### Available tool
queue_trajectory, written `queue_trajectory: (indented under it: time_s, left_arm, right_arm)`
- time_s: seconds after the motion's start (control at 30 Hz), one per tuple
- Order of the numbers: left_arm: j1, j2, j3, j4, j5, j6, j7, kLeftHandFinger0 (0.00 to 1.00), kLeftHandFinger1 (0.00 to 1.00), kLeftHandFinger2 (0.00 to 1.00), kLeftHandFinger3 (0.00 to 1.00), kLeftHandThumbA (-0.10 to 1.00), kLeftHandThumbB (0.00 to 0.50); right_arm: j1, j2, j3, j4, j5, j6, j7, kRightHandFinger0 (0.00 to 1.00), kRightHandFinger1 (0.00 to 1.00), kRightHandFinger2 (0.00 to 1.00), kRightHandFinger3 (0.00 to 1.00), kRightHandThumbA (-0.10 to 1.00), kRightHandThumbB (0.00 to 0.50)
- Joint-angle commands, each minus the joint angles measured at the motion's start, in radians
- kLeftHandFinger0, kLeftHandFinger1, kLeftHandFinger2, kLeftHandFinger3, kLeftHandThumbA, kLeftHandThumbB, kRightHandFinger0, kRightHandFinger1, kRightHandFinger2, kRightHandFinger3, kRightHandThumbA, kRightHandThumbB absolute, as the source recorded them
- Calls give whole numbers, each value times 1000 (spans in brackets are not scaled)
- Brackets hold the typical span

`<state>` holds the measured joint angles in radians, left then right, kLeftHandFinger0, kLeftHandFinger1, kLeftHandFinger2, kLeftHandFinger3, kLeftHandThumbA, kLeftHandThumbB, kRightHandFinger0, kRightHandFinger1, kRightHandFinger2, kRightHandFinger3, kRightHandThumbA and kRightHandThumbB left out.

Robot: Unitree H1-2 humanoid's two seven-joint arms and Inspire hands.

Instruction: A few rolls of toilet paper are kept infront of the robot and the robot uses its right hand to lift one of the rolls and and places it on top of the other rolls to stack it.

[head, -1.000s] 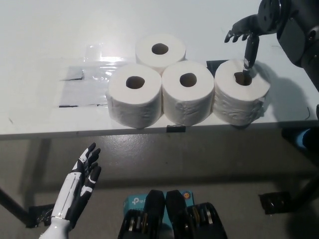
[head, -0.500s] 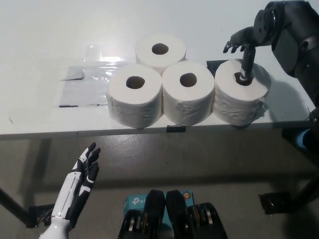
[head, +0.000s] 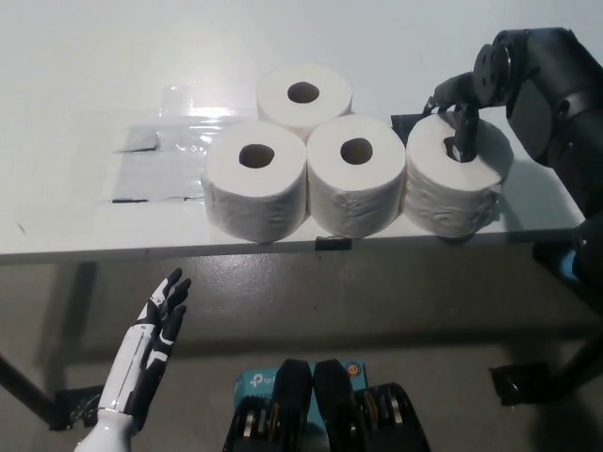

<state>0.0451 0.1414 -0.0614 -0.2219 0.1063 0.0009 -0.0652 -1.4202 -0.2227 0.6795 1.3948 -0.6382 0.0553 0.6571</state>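
A white table (head: 85, 85) fills the upper part of the head view, its near edge running across the middle of the picture, with grey floor (head: 396, 301) below it. On the table, left of the rolls, lies a flat sheet of clear plastic (head: 155, 155) with dark edges. Four rolls of toilet paper stand upright on the table with their core holes facing up: the left front roll (head: 254, 188), the middle front roll (head: 356, 184) touching it, the right roll (head: 457, 184) just beside the middle one at the table's right end near the front edge, and the back roll (head: 303, 96) behind and between the left and middle ones, touching them. None is stacked on another. The black right arm (head: 556, 94) comes in from the right edge and bends down over the right roll. The right hand (head: 460, 108) sits at the top of that roll, with one finger pushed down into the core hole and the others curled over the roll's far upper rim, so it straddles the roll's wall but is not yet gripping it; the roll rests on the table. The white left hand (head: 155, 330) hangs low at the lower left, below the table's edge and well apart from the rolls, holding nothing, its fingers straight and slightly spread
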Motion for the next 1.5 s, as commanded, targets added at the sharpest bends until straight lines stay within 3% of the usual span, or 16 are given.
queue_trajectory:
  time_s: [0.0,0.13,0.2,0.27,0.37,0.53,0.57,0.63,0.7,0.77,0.83,1.07,1.13,1.2,1.27,1.47]
  left_arm:
    - [-16,1,2,-37,-7,-27,-7,1000,1000,1000,1000,964,258]
    - [-11,-2,1,-39,-7,-25,-7,1000,1000,1000,1000,967,292]
    - [-16,0,1,-37,-2,-33,-5,1000,1000,1000,1000,977,304]
    - [-17,-1,2,-40,-3,-26,-6,1000,1000,1000,1000,985,308]
    - [-21,0,3,-40,-5,-26,-6,1000,1000,1000,1000,1000,314]
    - [-23,2,9,-44,-14,-20,-8,1000,1000,1000,1000,999,294]
    - [-23,2,10,-45,-15,-20,-6,1000,1000,1000,1000,998,297]
    - [-26,2,13,-42,-15,-25,-4,1000,1000,1000,1000,995,312]
    - [-26,2,13,-41,-16,-24,-4,1000,1000,1000,1000,994,320]
    - [-24,0,13,-42,-14,-25,-3,1000,1000,1000,1000,994,317]
    - [-23,-1,14,-43,-16,-26,-3,1000,1000,1000,1000,990,297]
    - [-20,2,17,-34,-18,-29,-3,1000,1000,1000,1000,997,305]
    - [-19,2,17,-32,-22,-30,-4,1000,1000,1000,1000,996,305]
    - [-14,3,17,-32,-21,-33,-4,1000,1000,1000,1000,992,290]
    - [-10,3,17,-31,-19,-35,-3,1000,1000,1000,1000,989,289]
    - [-4,-1,15,-28,-17,-36,-1,1000,1000,1000,1000,988,324]
  right_arm:
    - [-13,-8,-11,-2,-4,-8,-98,1000,1000,1000,1000,773,416]
    - [32,3,-26,6,0,-2,-231,1000,1000,1000,1000,518,364]
    - [47,8,-12,14,-17,-12,-280,1000,1000,1000,1000,195,361]
    - [64,7,9,11,-38,-29,-322,982,924,897,702,-56,310]
    - [98,-2,21,5,-50,-53,-428,276,364,451,460,-100,269]
    - [144,-27,-23,-4,-11,-104,-546,116,201,274,424,-100,269]
    - [146,-32,-27,-5,-9,-116,-563,3,78,166,315,-100,265]
    - [150,-44,-32,-8,-8,-126,-597,343,447,533,545,-100,299]
    - [153,-52,-34,-15,-11,-137,-624,428,485,598,677,-100,310]
    - [164,-65,-46,-19,-3,-165,-668,326,379,511,708,-100,287]
    - [168,-74,-48,-29,-6,-171,-691,35,116,277,705,-100,255]
    - [237,-128,-81,-159,-43,-192,-999,0,6,149,267,-100,228]
    - [262,-139,-92,-194,-57,-198,-1088,0,28,330,260,-100,229]
    - [323,-159,-128,-278,-75,-200,-1230,0,275,869,699,-100,153]
    - [359,-168,-161,-340,-75,-188,-1259,0,475,899,984,-100,115]
    - [463,-201,-245,-556,-122,-145,-1372,0,483,917,899,-100,123]
